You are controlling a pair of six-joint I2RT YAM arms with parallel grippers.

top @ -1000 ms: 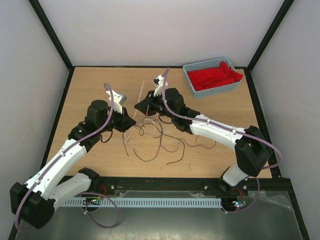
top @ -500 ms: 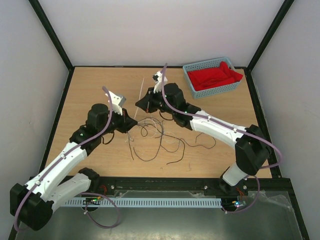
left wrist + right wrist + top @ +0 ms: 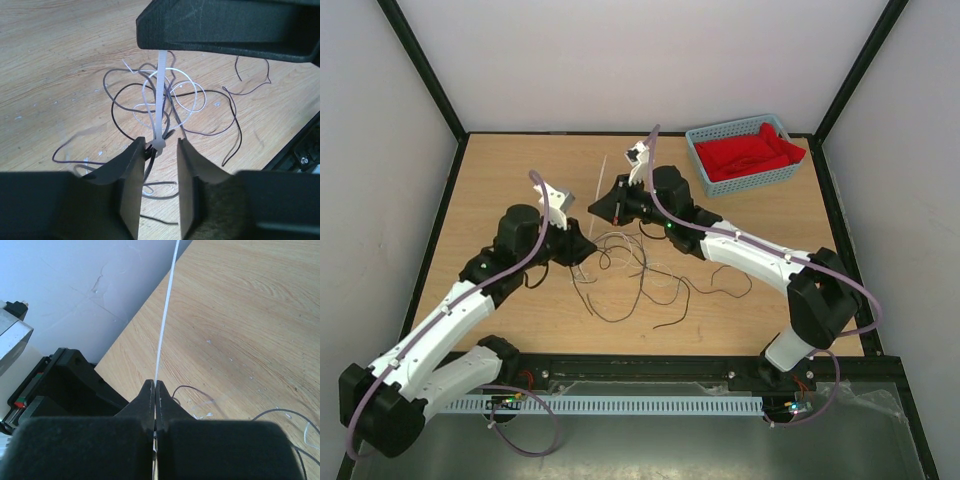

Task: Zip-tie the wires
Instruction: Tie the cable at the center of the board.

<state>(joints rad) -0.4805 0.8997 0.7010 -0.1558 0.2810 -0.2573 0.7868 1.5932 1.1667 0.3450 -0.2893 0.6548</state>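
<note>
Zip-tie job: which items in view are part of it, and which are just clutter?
Part of the job:
- wires
- zip tie, pinched by the right gripper, its head between the open jaws of the left gripper

Lying about:
- blue basket
- red cloth inside it

We read no txt, no labels, brands, nos. or signs in any of the 3 views, nothing legible anywhere.
</note>
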